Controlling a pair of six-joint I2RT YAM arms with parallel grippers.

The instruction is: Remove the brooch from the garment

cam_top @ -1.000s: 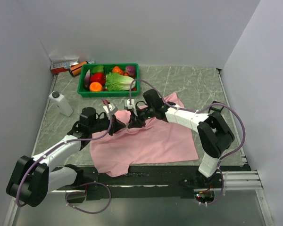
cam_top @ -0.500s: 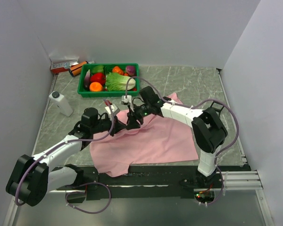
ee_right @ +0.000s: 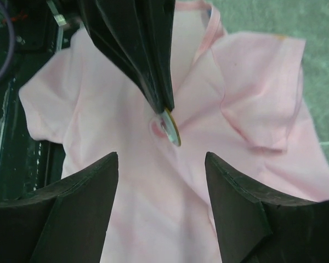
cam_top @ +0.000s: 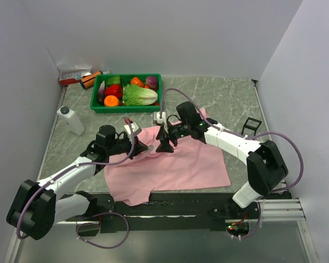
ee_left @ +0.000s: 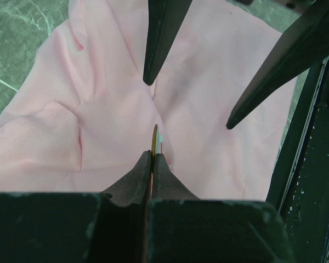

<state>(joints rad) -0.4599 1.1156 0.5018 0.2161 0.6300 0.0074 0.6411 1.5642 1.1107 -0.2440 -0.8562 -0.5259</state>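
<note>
Task status: in progress, brooch not yet free. The garment (cam_top: 181, 164) lies spread on the desk (cam_top: 219, 98) between the two arms, with its neck end towards the far side. The brooch (ee_right: 172, 127), a thin gold-rimmed disc seen nearly edge-on, sits on the garment's upper part, below the neckline. The left pincer (ee_left: 153, 156) is clamped on the brooch, both fingers pressed flat against its faces. Cloth puckers up against the disc on one side, so the fastening is judged to be holding; whether the pin is partly undone cannot be told. The right pincer (ee_right: 162, 159) has its fingers spread wide and grips nothing. It hangs over the cloth with one finger on either side of the brooch, apart from both the disc and the left fingers. In the overhead view the left arm reaches low across the desk from the near left, while the right arm stretches in from the right with its wrist turned downward. Outstanding: release the fastening and lift the brooch clear of the cloth.
</note>
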